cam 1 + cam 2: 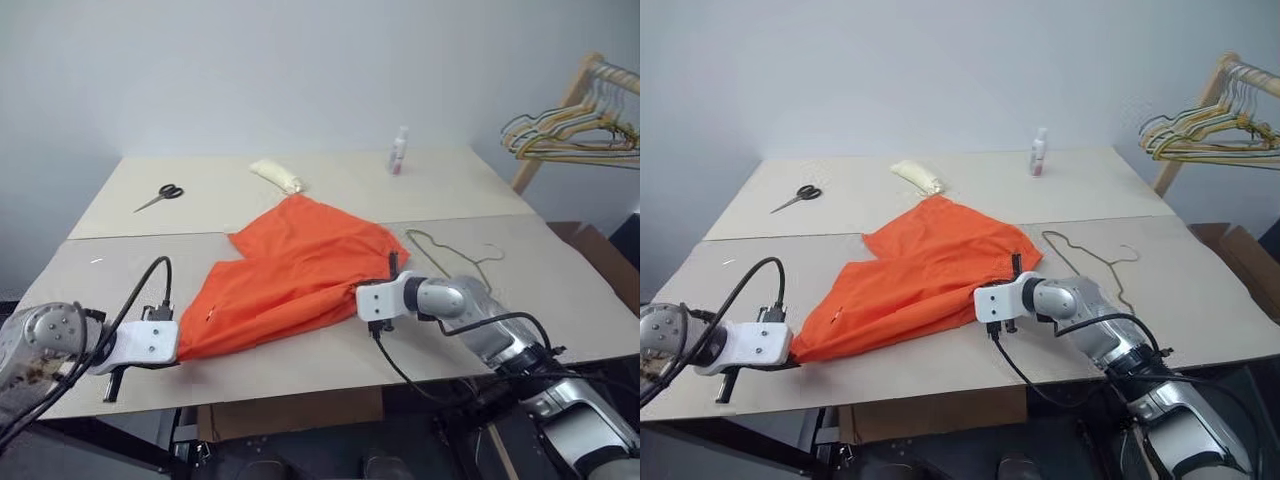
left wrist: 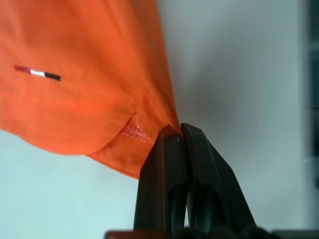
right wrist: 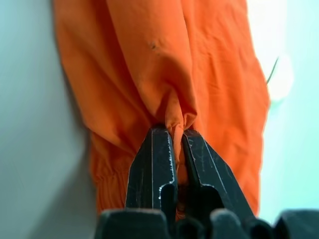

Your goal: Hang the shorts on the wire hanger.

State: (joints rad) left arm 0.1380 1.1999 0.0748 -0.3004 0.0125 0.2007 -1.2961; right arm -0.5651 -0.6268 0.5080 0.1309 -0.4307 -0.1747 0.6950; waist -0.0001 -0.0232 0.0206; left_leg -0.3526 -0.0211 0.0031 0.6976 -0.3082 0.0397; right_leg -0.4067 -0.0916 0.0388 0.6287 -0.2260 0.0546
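The bright orange shorts (image 1: 290,270) lie spread and stretched across the middle of the table, pulled out between my two grippers. My left gripper (image 2: 172,130) is shut on a hem corner of the shorts at the near left edge of the table. My right gripper (image 3: 174,130) is shut on a bunched fold at the shorts' right side. The thin pale wire hanger (image 1: 440,247) lies flat on the table just right of the shorts, beyond my right arm, with nothing on it.
Scissors (image 1: 160,195) lie at the far left, a pale cloth bundle (image 1: 277,175) and a small bottle (image 1: 399,152) at the back. A wooden rack with several hangers (image 1: 580,125) stands off the table at the far right. The table's front edge (image 1: 300,385) is close.
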